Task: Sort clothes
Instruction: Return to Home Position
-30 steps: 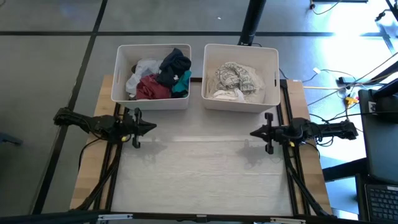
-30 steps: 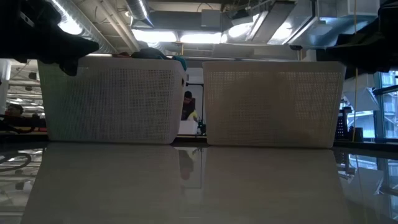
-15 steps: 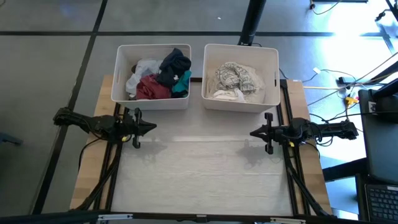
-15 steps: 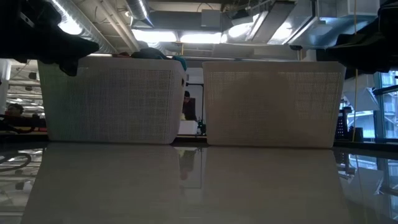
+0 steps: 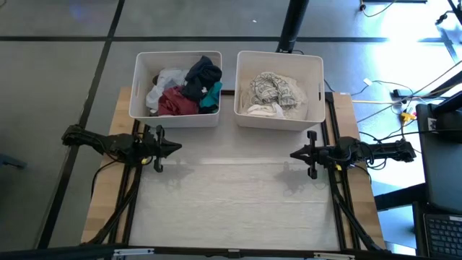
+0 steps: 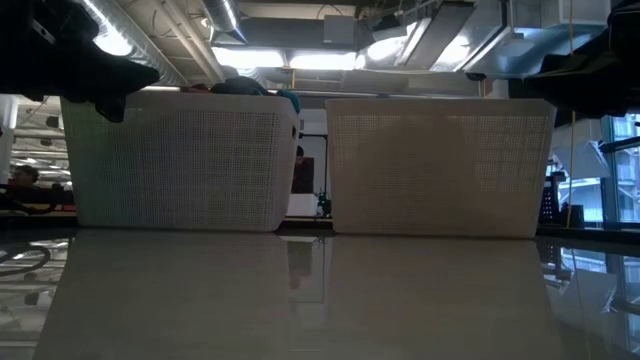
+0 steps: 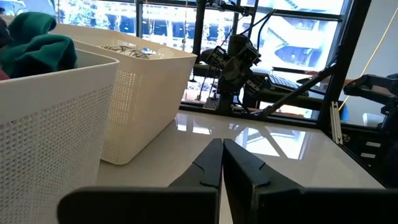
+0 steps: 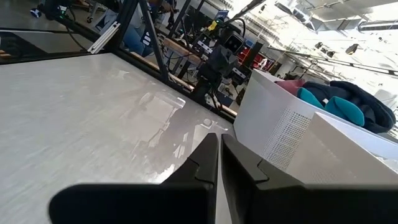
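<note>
Fingers on both arms come to a shut point in the high view and carry nothing. The left gripper [image 5: 177, 148] hangs over the counter [image 5: 238, 206] in front of the left bin [image 5: 176, 120], and the right gripper [image 5: 293, 154] in front of the right bin [image 5: 279, 123], tips facing each other and well apart. Neither arm has shifted over the last second, so they seem parked and the sorting looks finished. No clothes lie on the counter. The left bin holds a maroon garment [image 5: 173, 102], a dark garment [image 5: 203, 75], a teal garment [image 5: 212, 97] and a light grey garment [image 5: 165, 79]. The right bin holds a patterned white garment [image 5: 271, 89] above a white garment [image 5: 263, 110].

From the low view the two bins stand side by side with a narrow gap. Only a little fabric crests the left bin's rim [image 6: 240, 87]. A person [image 6: 300, 168] far behind that gap has moved; nothing on the counter has.

Looking from the left wrist, the fingers [image 7: 209, 164] meet with barely a slit between them and nothing in it. The teal garment [image 7: 37, 43] tops the near bin, and patterned fabric [image 7: 124, 48] shows in the next one.

At the right wrist the fingers [image 8: 205, 158] are likewise pressed together, empty. Beyond the right bin's wall [image 8: 354, 168], teal [image 8: 329, 102] and dark [image 8: 368, 106] cloth heap above the left bin.
</note>
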